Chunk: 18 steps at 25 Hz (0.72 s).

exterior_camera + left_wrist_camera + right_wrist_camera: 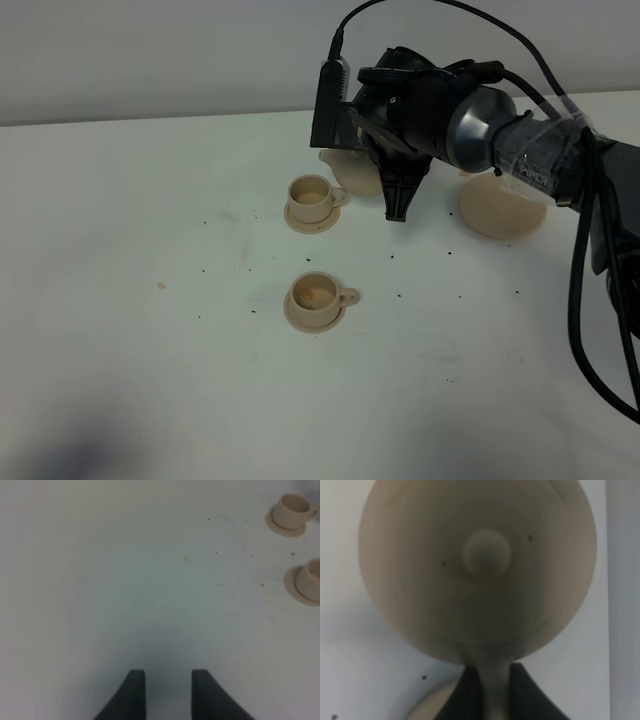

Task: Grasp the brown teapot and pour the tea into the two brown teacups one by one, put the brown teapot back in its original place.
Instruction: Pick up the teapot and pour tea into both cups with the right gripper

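The brown teapot (352,170) hangs above the table just right of the far teacup (312,200), mostly hidden behind my right arm. My right gripper (398,208) is shut on its loop handle (492,690). The right wrist view is filled by the teapot's domed lid and its knob (486,551). The near teacup (315,297) stands on its saucer closer to the front, with a brownish patch inside. Both teacups (292,511) (310,580) also show in the left wrist view. The wide round saucer (502,208) lies bare to the right of the arm. My left gripper (168,692) is open over bare table.
The white table (150,250) carries scattered small dark specks around the cups and one small tan fleck (161,286) at the left. My right arm's cables (580,300) hang along the right edge of the exterior view.
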Available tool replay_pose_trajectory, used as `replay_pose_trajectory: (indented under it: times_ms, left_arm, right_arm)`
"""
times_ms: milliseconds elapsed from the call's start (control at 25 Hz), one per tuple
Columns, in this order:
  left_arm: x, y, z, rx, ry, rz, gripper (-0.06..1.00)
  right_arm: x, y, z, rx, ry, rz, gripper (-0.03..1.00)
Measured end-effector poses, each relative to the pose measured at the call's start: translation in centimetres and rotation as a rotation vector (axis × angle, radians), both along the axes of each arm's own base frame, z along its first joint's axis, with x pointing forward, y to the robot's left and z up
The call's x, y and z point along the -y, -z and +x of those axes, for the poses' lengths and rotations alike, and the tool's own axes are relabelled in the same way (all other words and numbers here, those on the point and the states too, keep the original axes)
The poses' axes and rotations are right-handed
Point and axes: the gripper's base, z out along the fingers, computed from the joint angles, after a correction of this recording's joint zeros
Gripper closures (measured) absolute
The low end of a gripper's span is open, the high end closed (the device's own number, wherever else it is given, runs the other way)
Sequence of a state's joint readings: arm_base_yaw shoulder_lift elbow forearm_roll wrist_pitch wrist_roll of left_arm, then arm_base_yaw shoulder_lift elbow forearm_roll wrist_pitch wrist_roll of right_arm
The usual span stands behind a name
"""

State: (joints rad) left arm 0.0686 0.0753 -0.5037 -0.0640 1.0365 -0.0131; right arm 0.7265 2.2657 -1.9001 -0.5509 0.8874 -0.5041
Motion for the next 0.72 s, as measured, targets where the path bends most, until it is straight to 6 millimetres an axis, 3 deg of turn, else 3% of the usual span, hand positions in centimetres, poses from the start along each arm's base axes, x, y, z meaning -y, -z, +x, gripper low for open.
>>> replay_pose_trajectory:
  times_ms: [280, 720]
  left_arm:
    - [0.0, 0.0, 0.0, 0.0, 0.001, 0.001, 0.7]
    - [0.0, 0.0, 0.0, 0.0, 0.001, 0.001, 0.7]
  right_arm:
    - [-0.2, 1.3, 0.1, -0.008, -0.01, -0.035, 0.86]
    - [-1.1, 1.1, -0.4, 0.04, -0.059, -0.086, 0.86]
